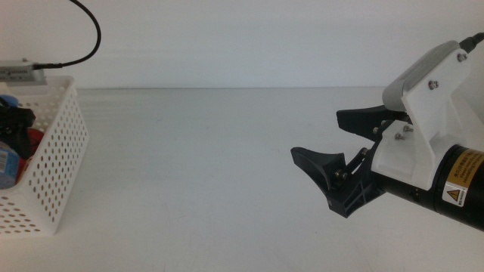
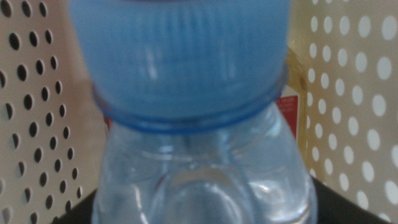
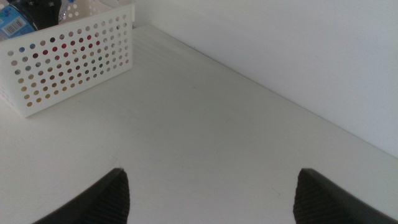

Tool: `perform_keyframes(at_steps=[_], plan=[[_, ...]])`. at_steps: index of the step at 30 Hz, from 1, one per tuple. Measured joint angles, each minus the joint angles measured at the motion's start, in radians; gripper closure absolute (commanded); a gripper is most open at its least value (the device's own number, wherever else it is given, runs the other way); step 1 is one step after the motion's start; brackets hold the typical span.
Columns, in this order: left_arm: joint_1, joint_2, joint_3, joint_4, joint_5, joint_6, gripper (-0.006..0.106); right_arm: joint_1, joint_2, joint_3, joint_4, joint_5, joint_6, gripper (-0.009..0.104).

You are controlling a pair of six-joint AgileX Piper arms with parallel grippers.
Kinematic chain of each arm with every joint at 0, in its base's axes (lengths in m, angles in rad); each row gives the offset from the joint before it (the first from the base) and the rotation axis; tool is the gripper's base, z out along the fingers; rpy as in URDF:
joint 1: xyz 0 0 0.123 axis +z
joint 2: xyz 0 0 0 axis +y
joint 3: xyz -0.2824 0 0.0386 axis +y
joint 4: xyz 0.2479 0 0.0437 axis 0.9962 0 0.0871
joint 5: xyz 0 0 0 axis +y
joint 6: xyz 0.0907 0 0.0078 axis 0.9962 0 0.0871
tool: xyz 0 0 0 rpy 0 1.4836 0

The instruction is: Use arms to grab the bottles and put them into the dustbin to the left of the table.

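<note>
White table [image 1: 197, 174]; dustbin [image 1: 53, 159] at left edge; right gripper [image 1: 340, 155] agape.

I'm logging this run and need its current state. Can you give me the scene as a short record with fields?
Dustbin: white perforated plastic basket at the table's left edge
Water bottle: small clear bottle with blue cap, inside the basket, close before the left wrist camera
Left gripper: black claw down in the basket; jaw state unclear
Right gripper: black two-fingered claw open, empty, over the table
Table: plain white tabletop, no bottles on it
</note>
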Motion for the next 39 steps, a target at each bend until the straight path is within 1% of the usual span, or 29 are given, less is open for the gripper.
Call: perform_keyframes(at_steps=[3,4,8,10,16,19,25,33,39], plan=[[0.000,0.012,0.000,-0.003,-0.003,-0.004,0.013,0.000,0.000,0.000,0.000,0.000,0.000,0.021],[0.000,0.015,0.000,-0.003,-0.003,-0.004,0.010,0.000,0.000,0.000,0.000,0.000,0.000,0.021],[0.001,0.013,-0.017,0.000,-0.004,-0.007,0.010,0.000,0.000,0.000,0.000,0.000,0.000,0.021],[0.003,0.008,-0.020,-0.027,-0.002,-0.007,0.010,0.000,0.000,0.000,0.000,0.000,0.000,0.021],[0.000,-0.055,-0.020,-0.058,0.001,-0.057,0.010,0.000,0.000,0.000,0.000,0.000,0.000,0.021],[0.000,-0.109,-0.020,-0.094,0.002,-0.080,0.010,0.000,0.000,0.000,0.000,0.000,0.000,0.021],[-0.017,-0.242,-0.021,-0.192,0.007,-0.085,0.010,0.000,0.000,0.000,0.000,0.000,0.000,0.021],[-0.158,-0.423,-0.009,-0.203,-0.059,-0.082,0.010,0.000,0.000,0.000,0.000,0.000,0.000,0.021],[-0.267,-0.582,0.110,-0.202,-0.197,-0.082,0.010,0.000,0.000,0.000,0.000,0.000,0.000,0.021]])
